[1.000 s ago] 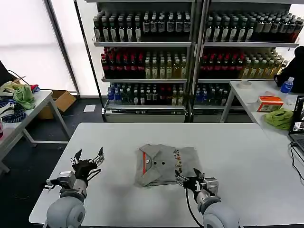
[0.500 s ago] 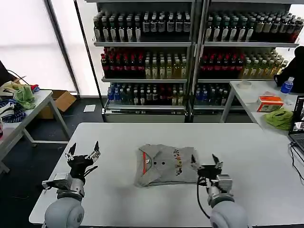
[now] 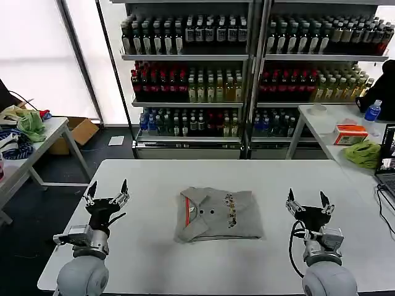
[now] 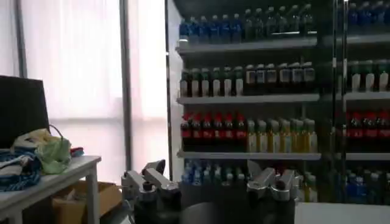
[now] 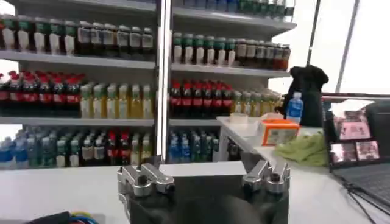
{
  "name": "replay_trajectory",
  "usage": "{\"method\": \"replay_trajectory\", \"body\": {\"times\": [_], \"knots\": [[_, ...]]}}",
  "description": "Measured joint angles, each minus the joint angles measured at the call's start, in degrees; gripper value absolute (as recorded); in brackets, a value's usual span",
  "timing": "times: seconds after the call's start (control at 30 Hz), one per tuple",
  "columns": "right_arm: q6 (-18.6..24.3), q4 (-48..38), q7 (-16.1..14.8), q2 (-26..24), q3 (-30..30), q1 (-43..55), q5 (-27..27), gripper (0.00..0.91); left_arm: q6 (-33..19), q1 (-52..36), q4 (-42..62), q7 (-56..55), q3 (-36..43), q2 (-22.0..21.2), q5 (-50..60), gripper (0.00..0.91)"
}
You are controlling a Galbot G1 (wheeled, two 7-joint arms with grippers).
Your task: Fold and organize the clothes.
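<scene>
The clothes [image 3: 217, 214] lie folded in a neat grey stack at the middle of the white table [image 3: 185, 172]. A polo with orange-red placket trim and buttons is on top, and a colourful print shows beside it. My left gripper [image 3: 107, 192] is raised to the left of the stack, open and holding nothing. To the right of the stack my right gripper [image 3: 307, 203] is also raised, open and holding nothing. In the wrist views the left gripper [image 4: 207, 176] and the right gripper [image 5: 204, 173] each point at the bottle shelves with nothing between their fingers.
Shelves of bottles [image 3: 247, 68] stand behind the table. A side table on the left carries green cloth [image 3: 29, 123] and patterned fabric. On the table at the right are a green cloth [image 3: 364, 153], an orange box [image 3: 350, 133] and a laptop [image 3: 387, 161].
My right gripper has left the stack's right edge, moving right and up. My left gripper has lifted a little. The stack lies flatter on its right side.
</scene>
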Motion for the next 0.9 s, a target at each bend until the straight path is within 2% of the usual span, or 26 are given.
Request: {"method": "replay_trajectory", "body": {"times": [0.4,0.9], "knots": [[0.71,-0.15,0.11,0.1,2.65,-0.92,-0.38,0.907,0.67,1.5,-0.27,2.25,-1.61,0.09,-0.61,0.907],[0.84,-0.21,0.07,0.11,3.05,-0.87,-0.67,0.907,1.22,2.47,-1.07,4.4,-2.21,0.06,0.51,0.907]]}}
